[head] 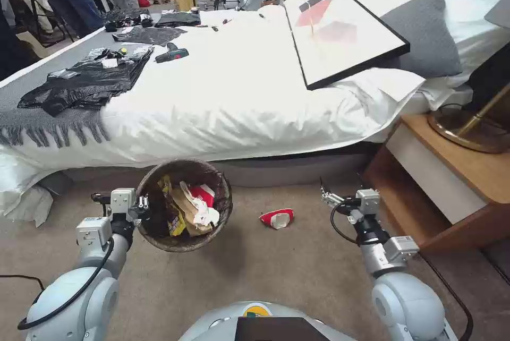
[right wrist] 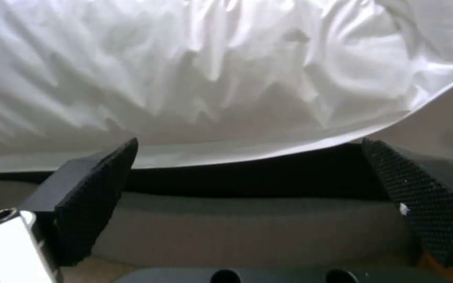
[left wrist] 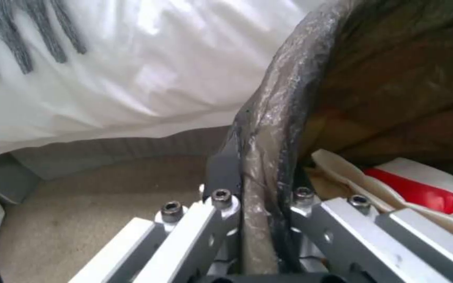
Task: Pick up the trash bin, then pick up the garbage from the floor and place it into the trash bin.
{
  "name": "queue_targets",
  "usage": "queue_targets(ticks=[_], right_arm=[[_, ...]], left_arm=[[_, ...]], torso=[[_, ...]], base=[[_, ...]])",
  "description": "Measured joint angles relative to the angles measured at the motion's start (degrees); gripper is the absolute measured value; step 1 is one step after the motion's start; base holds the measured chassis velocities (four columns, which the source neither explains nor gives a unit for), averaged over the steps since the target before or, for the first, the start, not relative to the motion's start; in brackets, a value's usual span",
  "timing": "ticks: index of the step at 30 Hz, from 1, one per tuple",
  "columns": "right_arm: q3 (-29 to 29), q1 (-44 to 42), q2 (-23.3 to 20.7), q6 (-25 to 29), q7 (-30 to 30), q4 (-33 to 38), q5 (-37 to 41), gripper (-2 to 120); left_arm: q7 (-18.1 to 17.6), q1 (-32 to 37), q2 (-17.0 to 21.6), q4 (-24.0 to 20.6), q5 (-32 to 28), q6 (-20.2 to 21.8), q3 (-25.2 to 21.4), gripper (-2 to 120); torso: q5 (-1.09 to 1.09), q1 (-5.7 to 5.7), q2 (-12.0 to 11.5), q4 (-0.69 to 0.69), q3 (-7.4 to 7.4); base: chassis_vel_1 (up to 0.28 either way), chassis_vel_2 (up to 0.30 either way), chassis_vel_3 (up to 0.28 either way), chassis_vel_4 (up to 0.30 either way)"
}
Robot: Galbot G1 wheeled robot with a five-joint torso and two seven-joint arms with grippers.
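My left gripper (head: pixel 143 204) is shut on the rim of the trash bin (head: pixel 186 247), which hangs tilted above the carpet beside the bed. The left wrist view shows the left gripper (left wrist: pixel 260 177) pinching the bin's dark bag-covered rim (left wrist: pixel 279 110). Inside lie yellow wrappers (head: pixel 172 219), brown paper (head: pixel 186 207), white tissue (head: pixel 206 216) and a red-and-white cup (head: pixel 204 194) (left wrist: pixel 420 188). One piece of garbage, a crushed red-and-white paper cup (head: pixel 277 218), lies on the floor between the arms. My right gripper (head: pixel 329 198) (right wrist: pixel 250 143) hovers open and empty to the cup's right, its pads (right wrist: pixel 95 196) facing the bed base.
The bed with a white duvet (head: pixel 239 96) runs across the view right behind the bin. A wooden nightstand (head: pixel 451 171) with a lamp base (head: pixel 467 131) stands close to my right arm. Black plastic bags (head: pixel 85 83), a drill (head: pixel 171 54) and a framed picture (head: pixel 345 27) lie on the bed.
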Motion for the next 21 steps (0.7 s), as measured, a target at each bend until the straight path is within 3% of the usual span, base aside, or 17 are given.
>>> queue_targets(ticks=[8, 14, 21], right_arm=[[-1.4, 4.3, -5.17, -3.9, -2.5, -2.02, 2.77, 100], [-4.2, 9.29, -12.2, -7.56, -4.51, -5.53, 6.05, 100], [-7.42, 12.3, -16.3, -9.62, -7.22, -9.67, 7.16, 100]], left_arm=[[-0.11, 0.0, 0.03, -0.11, -0.09, -0.01, -0.05, 3], [-0.16, -0.03, 0.15, -0.29, -0.27, 0.0, -0.21, 3], [-0.22, -0.08, 0.15, -0.29, -0.31, 0.04, -0.21, 3]], torso=[[0.0, 0.0, 0.0, 0.0, 0.0], [0.01, 0.0, 0.0, 0.0, 0.0], [0.0, 0.0, 0.0, 0.0, 0.0]], base=[[0.0, 0.0, 0.0, 0.0], [0.0, 0.0, 0.0, 0.0], [0.0, 0.0, 0.0, 0.0]])
